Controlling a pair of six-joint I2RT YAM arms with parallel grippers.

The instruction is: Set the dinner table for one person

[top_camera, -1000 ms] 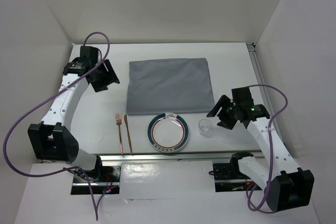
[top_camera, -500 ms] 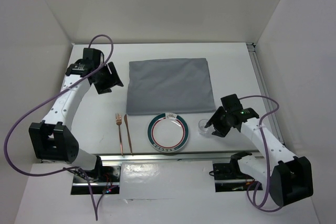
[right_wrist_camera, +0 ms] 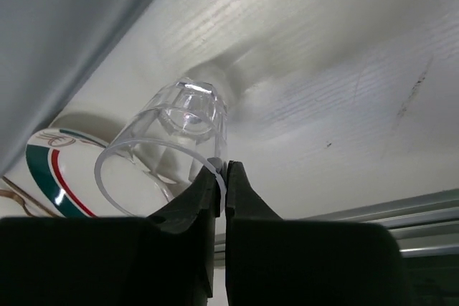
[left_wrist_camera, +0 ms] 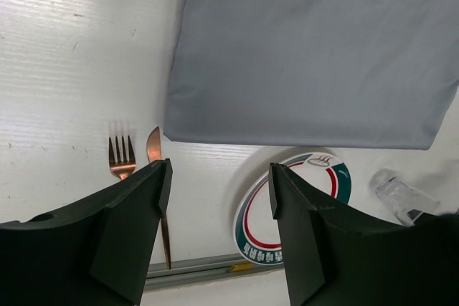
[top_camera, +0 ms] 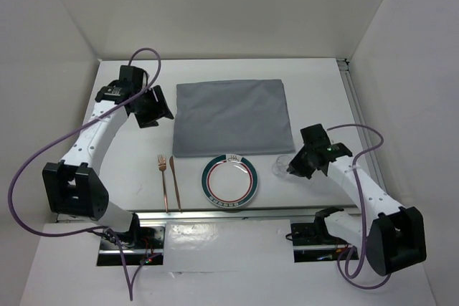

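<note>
**Left arm** (top_camera: pixel 90 137): stretched from its base toward the far side, wrist turned rightward. **Left gripper** (left_wrist_camera: pixel 219 177): held off the surface, fingers spread apart. **Right arm** (top_camera: pixel 362 191): folded low, reaching leftward. **Right gripper** (right_wrist_camera: pixel 224 171): fingers pinched together on the rim of a tilted glass (right_wrist_camera: pixel 168 145).

The left arm (top_camera: pixel 90 137) and right arm (top_camera: pixel 362 188) are showing slim white links between blocky black joint housings, each trailing a long purple cable (top_camera: pixel 20 177) in loose loops, while the left gripper (top_camera: pixel 156 107) and right gripper (top_camera: pixel 292 168) are showing thick matte-black fingers (left_wrist_camera: pixel 129 227) with angular tips.
</note>
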